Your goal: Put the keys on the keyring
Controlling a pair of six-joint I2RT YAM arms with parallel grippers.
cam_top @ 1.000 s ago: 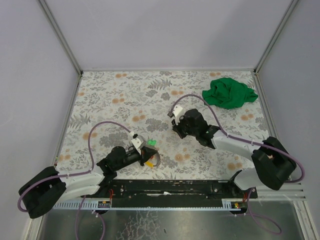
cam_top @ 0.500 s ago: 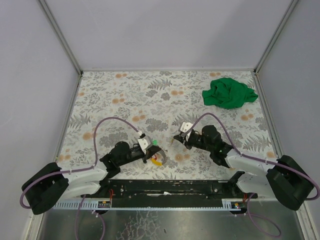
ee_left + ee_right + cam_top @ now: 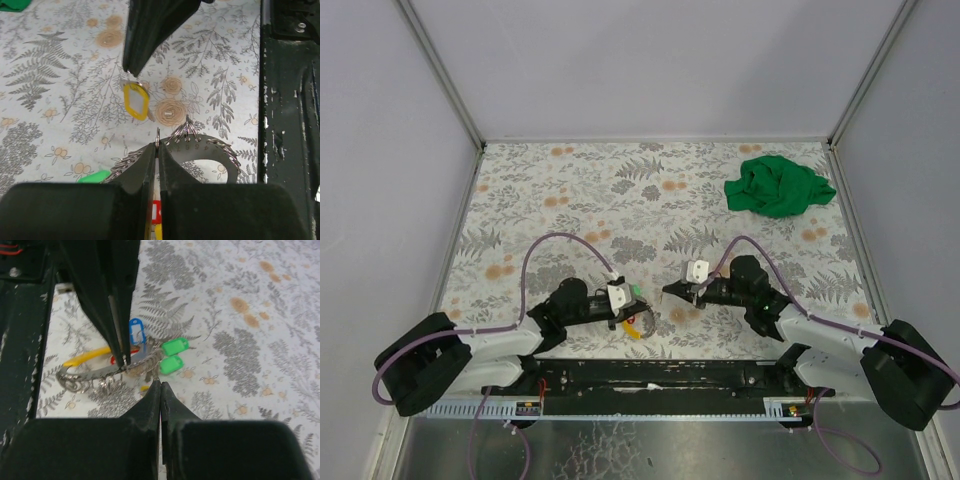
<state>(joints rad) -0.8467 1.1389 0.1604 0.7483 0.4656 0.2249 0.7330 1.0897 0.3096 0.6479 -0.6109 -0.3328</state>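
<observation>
One keyring (image 3: 202, 145) is pinched in the clenched left gripper (image 3: 157, 146), low by the near edge of the table (image 3: 570, 190). The right gripper (image 3: 131, 74), also clamped, dangles one yellow-tagged key (image 3: 136, 100) just beyond the ring. Only the right wrist view shows two green tags (image 3: 176, 346) and one blue tag (image 3: 136, 332) beside the ring, perhaps threaded on it.

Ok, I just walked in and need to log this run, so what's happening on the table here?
Both arms are working close together near the front edge of the table. The left tool is shut on the keyring. The right tool is shut on a key with a yellow tag, which hangs just short of the ring and is not threaded on. Two green tags lie beside the ring. A green cloth sits untouched in the far right corner.
</observation>
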